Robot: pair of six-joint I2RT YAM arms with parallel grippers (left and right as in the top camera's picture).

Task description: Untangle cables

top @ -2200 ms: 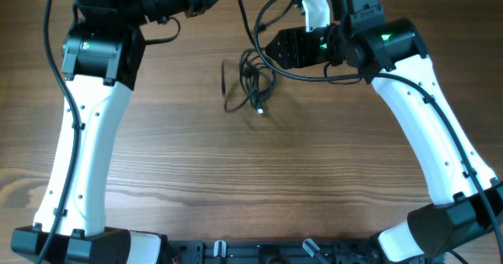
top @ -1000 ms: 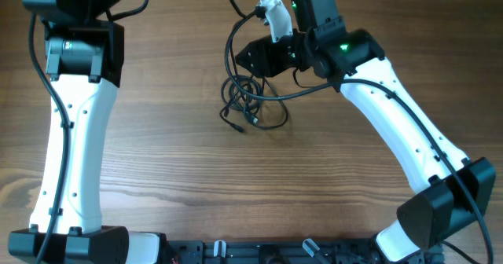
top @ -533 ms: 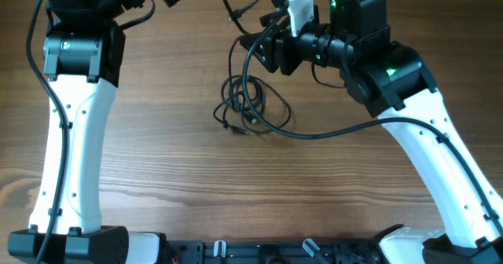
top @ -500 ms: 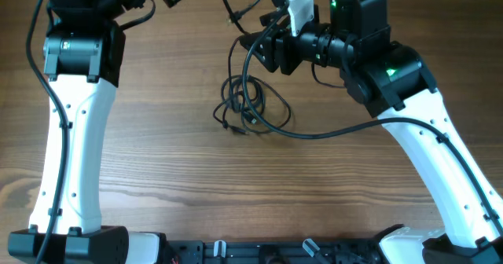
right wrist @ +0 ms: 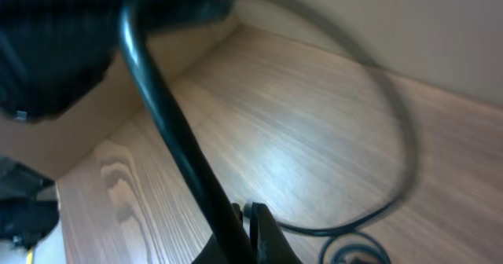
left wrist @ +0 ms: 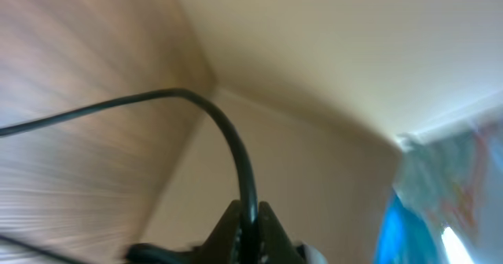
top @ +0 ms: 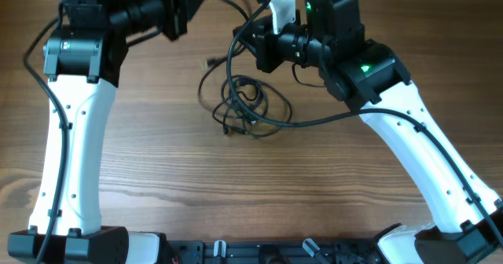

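Shifted left gripper (left wrist: 247, 213) outward along far edge, pinched tight on cables (top: 242, 113) | right gripper (right wrist: 245, 214) clamped on cables too | bunch spread wider, near far-edge centre.

The left wrist view is blurry. Only the tips of the left gripper (left wrist: 248, 217) show at the bottom edge. One of the cables (left wrist: 236, 150) comes out of them and runs off the left edge. A blue thing (left wrist: 413, 217) on the right is just a smear.

In the right wrist view a thick, fuzzy black cord (right wrist: 169, 138) runs down into the right gripper (right wrist: 250, 217), which is closed on it.

From overhead, which strand lies on top in the bunch is too small to tell.
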